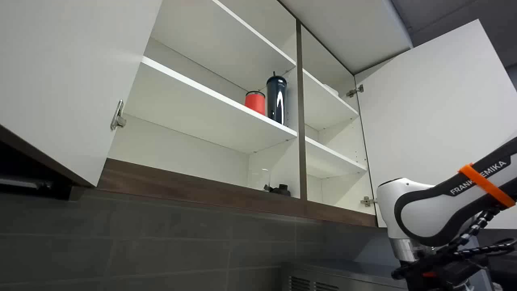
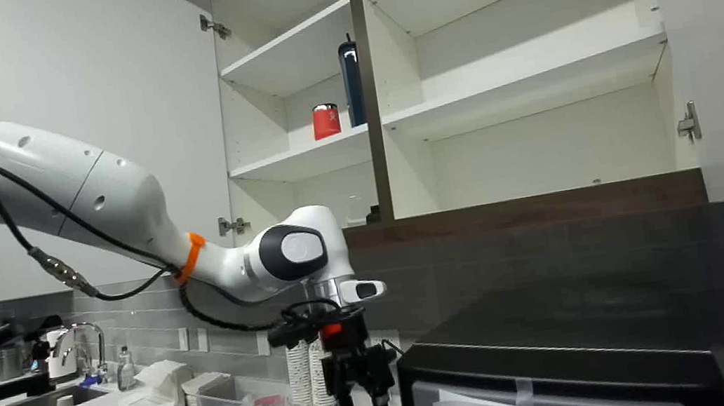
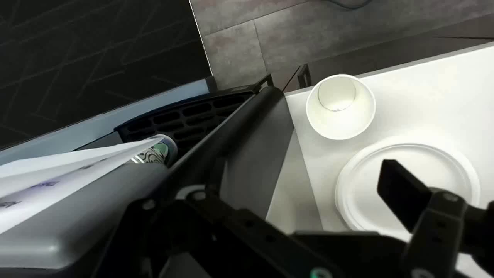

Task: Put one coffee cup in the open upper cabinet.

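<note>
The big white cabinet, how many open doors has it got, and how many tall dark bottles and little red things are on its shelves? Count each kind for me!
Open doors: 2
Tall dark bottles: 1
Little red tumblers: 1
Total counted for the cabinet: 4

The tall, dark-blue cylindrical bottle (image 1: 276, 99) looks glossy (a bright streak marks its side); the big, white boxy cabinet (image 1: 202, 117) looks smooth, its long brown bottom edge (image 1: 202, 191) wood-grained.
</note>
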Controlling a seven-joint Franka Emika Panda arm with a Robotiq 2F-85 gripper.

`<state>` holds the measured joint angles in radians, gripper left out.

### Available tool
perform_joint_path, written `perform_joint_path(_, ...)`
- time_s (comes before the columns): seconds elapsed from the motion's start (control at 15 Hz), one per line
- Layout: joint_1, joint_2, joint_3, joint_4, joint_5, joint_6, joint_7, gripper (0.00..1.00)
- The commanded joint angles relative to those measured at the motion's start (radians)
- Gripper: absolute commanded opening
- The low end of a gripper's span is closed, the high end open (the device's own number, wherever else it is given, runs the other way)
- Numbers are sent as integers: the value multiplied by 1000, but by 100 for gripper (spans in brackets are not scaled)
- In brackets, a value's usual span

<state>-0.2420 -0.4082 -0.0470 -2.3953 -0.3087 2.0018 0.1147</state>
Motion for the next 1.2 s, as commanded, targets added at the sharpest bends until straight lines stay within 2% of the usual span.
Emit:
perform_joint_path(0.0, 21, 0, -18, 2, -7, -4, 6, 100)
perform_joint_path(0.47, 21, 0, -18, 2, -7, -4, 6, 100)
perform_joint_path(0.6, 4, 47, -2, 3, -27, -39, 77, 100)
perform_joint_path(0.87, 34, 69, -11, -45, 95, -106, 179, 100)
perform_joint_path(1.0, 48, 75, -22, -80, 172, -69, 199, 100)
perform_joint_path(1.13, 59, 83, -35, -119, 256, 24, 185, 100)
